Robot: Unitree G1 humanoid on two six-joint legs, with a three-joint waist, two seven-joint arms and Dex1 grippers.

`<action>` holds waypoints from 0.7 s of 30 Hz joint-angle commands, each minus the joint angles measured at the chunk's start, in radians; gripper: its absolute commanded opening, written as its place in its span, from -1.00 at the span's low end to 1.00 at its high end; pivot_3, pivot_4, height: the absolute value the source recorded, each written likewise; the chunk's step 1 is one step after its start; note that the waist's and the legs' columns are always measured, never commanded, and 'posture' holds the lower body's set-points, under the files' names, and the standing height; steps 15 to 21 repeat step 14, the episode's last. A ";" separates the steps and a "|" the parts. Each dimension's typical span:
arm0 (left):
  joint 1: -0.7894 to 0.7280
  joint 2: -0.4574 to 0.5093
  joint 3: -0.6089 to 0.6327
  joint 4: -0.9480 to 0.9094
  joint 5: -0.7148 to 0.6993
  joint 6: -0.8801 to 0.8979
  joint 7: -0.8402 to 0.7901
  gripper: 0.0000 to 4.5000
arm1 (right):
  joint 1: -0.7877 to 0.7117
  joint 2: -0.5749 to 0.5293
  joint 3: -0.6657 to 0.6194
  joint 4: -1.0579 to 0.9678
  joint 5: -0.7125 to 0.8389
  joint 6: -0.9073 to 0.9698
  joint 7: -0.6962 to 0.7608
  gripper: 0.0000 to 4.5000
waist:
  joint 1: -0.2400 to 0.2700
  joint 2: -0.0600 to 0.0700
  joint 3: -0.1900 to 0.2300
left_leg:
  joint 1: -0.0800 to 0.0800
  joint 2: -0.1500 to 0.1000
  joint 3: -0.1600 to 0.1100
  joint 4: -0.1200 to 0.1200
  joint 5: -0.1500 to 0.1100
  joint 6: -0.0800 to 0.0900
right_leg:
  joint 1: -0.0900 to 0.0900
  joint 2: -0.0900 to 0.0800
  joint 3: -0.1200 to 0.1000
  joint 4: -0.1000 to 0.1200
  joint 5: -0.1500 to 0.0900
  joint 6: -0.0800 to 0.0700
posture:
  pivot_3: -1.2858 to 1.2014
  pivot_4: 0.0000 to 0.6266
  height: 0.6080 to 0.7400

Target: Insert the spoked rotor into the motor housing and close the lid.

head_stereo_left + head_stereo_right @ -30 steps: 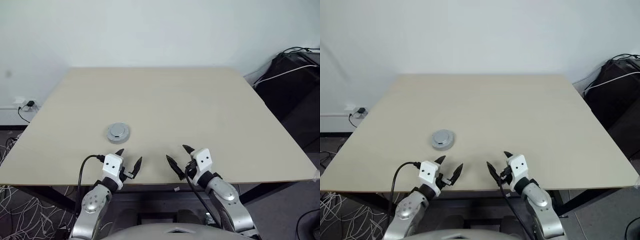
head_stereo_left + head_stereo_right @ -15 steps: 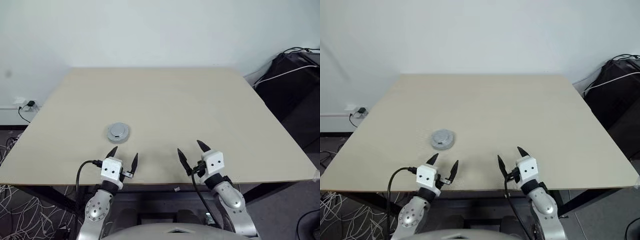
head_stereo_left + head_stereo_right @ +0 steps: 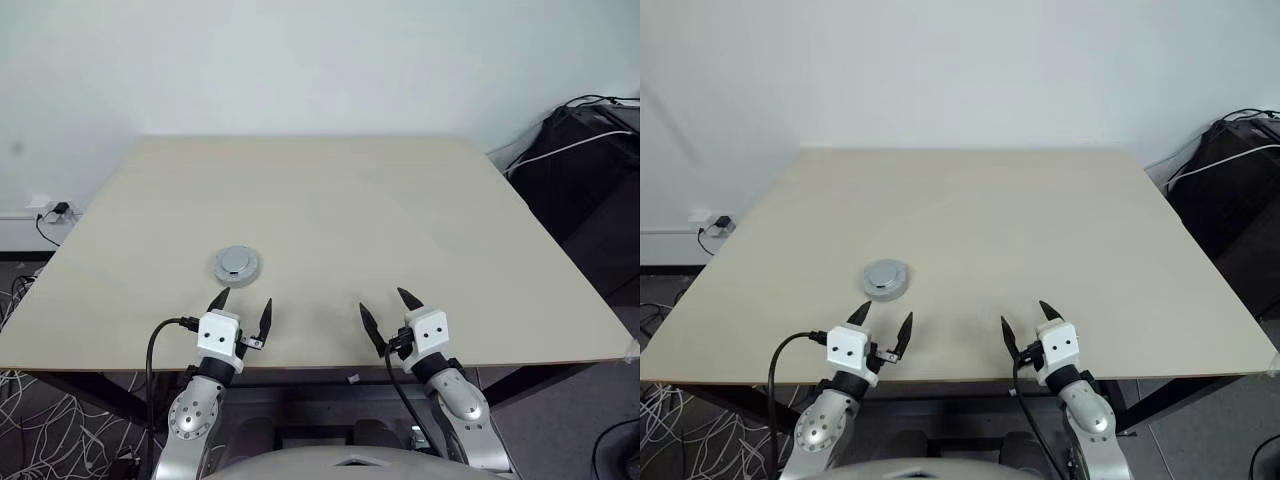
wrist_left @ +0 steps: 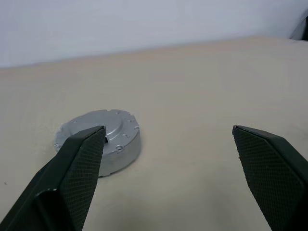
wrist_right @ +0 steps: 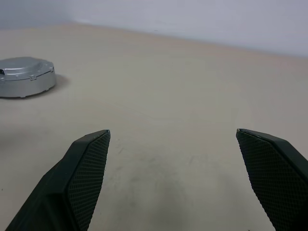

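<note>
Lid: I see the silver-grey lid (image 3: 237,265) flat on the tabletop (image 3: 400,220), closed over a round silver body, toward my left, near the front edge.
Left claw: my left claw (image 3: 241,309) hovers just in front of the lid, not touching it, fingers spread, holding nothing.
Right claw: my right claw (image 3: 389,311) sits over the front edge, well to the right of the lid, fingers spread and empty.
Surroundings: black bag (image 3: 590,160) with a white cable beyond the right edge; wall socket (image 3: 50,208) at left.
</note>
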 commanded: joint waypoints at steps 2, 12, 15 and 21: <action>-0.019 -0.010 0.017 -0.020 -0.019 -0.025 0.008 0.98 | -0.019 0.010 -0.013 0.037 0.011 -0.070 0.008 1.00 | 0.000 0.000 0.000 | 0.000 0.000 0.000 0.000 0.000 0.000 | 0.000 0.000 0.000 0.000 0.000 0.000 | 0.03 -1.00 1.00; -0.025 -0.013 0.026 0.015 -0.019 -0.039 0.002 0.98 | -0.047 0.008 -0.035 0.162 0.042 -0.138 0.042 1.00 | -0.001 0.000 0.000 | 0.002 0.000 0.000 0.000 0.000 0.000 | 0.002 0.000 0.000 0.000 0.000 0.000 | 0.03 -1.00 1.00; -0.024 -0.013 0.025 0.018 -0.020 -0.041 0.001 0.98 | -0.051 0.008 -0.039 0.174 0.042 -0.147 0.047 1.00 | -0.001 0.000 0.000 | 0.002 0.000 0.000 0.000 0.000 0.000 | 0.002 0.000 0.000 0.000 0.000 0.000 | 0.03 -1.00 1.00; -0.024 -0.013 0.025 0.018 -0.020 -0.041 0.001 0.98 | -0.051 0.008 -0.039 0.174 0.042 -0.147 0.047 1.00 | -0.001 0.000 0.000 | 0.002 0.000 0.000 0.000 0.000 0.000 | 0.002 0.000 0.000 0.000 0.000 0.000 | 0.03 -1.00 1.00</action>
